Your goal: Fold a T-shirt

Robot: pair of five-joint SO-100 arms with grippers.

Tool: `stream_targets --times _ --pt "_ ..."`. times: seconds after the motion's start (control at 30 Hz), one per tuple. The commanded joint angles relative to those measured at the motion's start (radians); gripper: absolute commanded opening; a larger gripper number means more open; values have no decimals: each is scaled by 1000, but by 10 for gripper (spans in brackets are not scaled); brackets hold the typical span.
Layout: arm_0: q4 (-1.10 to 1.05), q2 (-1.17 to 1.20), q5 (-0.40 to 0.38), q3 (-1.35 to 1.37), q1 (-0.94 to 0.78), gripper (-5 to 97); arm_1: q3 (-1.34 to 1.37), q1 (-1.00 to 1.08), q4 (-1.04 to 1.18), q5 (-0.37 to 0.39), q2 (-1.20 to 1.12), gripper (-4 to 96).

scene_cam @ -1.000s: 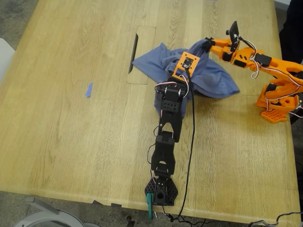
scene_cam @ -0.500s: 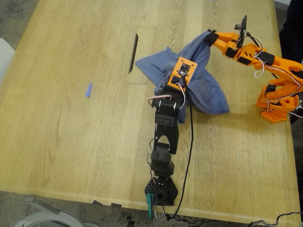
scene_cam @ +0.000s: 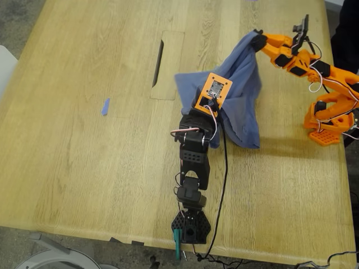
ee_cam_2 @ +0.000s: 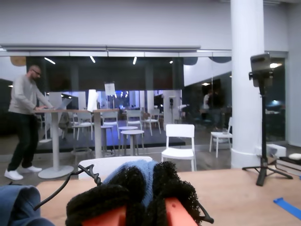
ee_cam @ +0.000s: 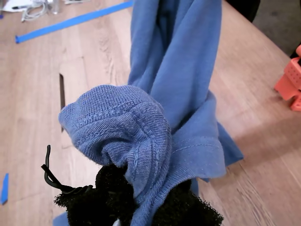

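- exterior view: my second hand [scene_cam: 257, 38] has risen toward the exterior view's upper right, pulling the t-shirt [scene_cam: 241, 95] from a low heap into a tall drape, its lower edge near the table [scene_cam: 84, 168]; my first hand [scene_cam: 208, 106] has drawn back with another bunch
- first wrist view: my first hand [ee_cam: 141, 197] is clenched on a ribbed, rolled edge of the shirt
- second wrist view: my second hand [ee_cam_2: 146, 188] is clamped on blue cloth, raised level with the room
- judgement: the shirt is stretched out for laying flat; no fold yet
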Motion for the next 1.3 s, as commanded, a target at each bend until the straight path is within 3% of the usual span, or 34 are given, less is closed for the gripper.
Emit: stream_targets --times 0.0,0.8,1.27 --pt "5 112 6 -69 -44 0 -130 -6 17 -3 12 1" --pt "-109 218 -12 -212 -166 -1 -523 -26 445 -15 44 1" --pt "-330 236 -37 -213 -152 -1 -609 17 367 -15 11 1"
